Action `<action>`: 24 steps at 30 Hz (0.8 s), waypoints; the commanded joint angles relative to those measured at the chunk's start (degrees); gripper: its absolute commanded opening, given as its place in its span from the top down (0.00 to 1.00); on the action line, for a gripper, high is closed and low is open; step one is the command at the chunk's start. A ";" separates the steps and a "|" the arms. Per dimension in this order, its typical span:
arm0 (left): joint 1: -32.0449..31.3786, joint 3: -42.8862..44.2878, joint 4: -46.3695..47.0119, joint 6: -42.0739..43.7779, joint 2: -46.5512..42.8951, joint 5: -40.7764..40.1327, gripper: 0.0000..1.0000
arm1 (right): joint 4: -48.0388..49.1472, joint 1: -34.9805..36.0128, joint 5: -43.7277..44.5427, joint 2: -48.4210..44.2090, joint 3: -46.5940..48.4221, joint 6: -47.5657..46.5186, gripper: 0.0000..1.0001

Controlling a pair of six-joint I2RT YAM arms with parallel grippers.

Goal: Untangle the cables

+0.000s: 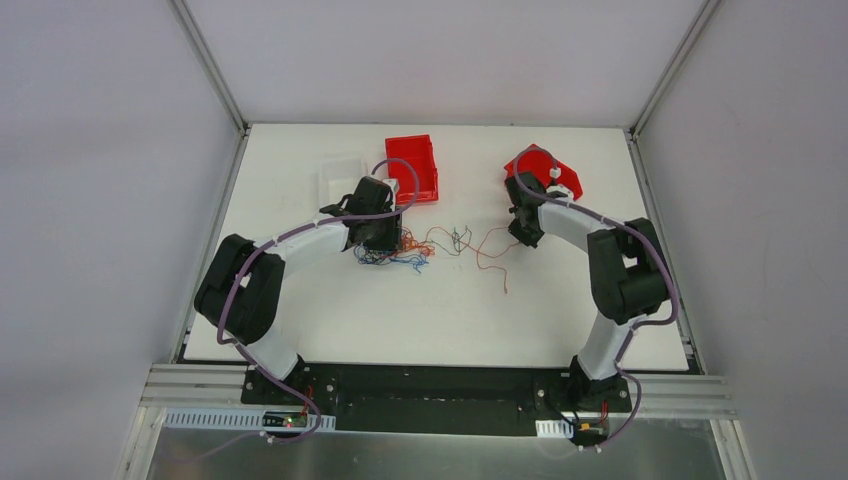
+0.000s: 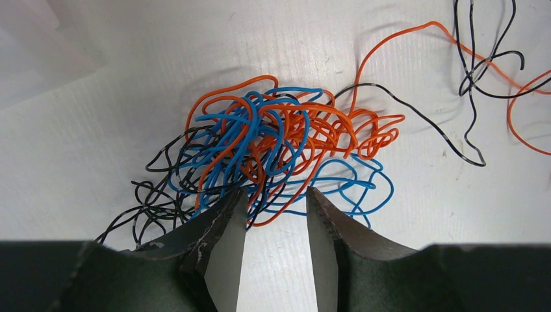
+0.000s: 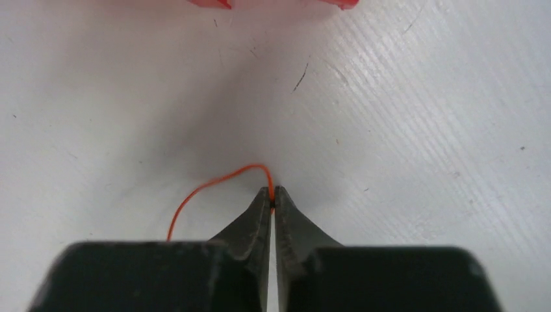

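A tangle of thin blue, orange and black cables (image 2: pixel 273 140) lies on the white table; in the top view it (image 1: pixel 400 254) sits just below my left gripper (image 1: pixel 380 238). My left gripper (image 2: pixel 276 198) is open, its fingertips at the near edge of the knot with a few strands between them. Loose orange and black strands (image 1: pixel 462 240) stretch right toward my right gripper (image 1: pixel 522 232). My right gripper (image 3: pixel 273 193) is shut on one orange cable (image 3: pixel 214 183), which curls off to the left.
A red bin (image 1: pixel 412 167) stands at the back centre and a second red bin (image 1: pixel 545 170) behind my right arm. A clear tray (image 1: pixel 340 178) lies left of the first bin. The table's back edge and side walls are close.
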 commanded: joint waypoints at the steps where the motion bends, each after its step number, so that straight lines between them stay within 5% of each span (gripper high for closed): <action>1: -0.36 -0.04 0.61 1.06 -2.26 0.04 0.60 | 0.86 0.06 3.48 -0.59 -1.04 -0.28 1.00; 9: -0.36 -0.18 0.60 1.24 -2.40 -1.35 0.47 | -0.06 0.17 3.44 -19.01 -3.75 -5.06 1.00; 14: -0.93 -1.61 0.79 1.68 -5.75 -4.59 0.35 | -0.12 0.19 -4.76 -29.75 -1.19 -10.53 1.00; 24: -4.65 -2.83 4.52 9.85 -8.00 -8.71 0.20 | -8.23 0.45 -14.94 -33.95 10.71 -13.83 1.00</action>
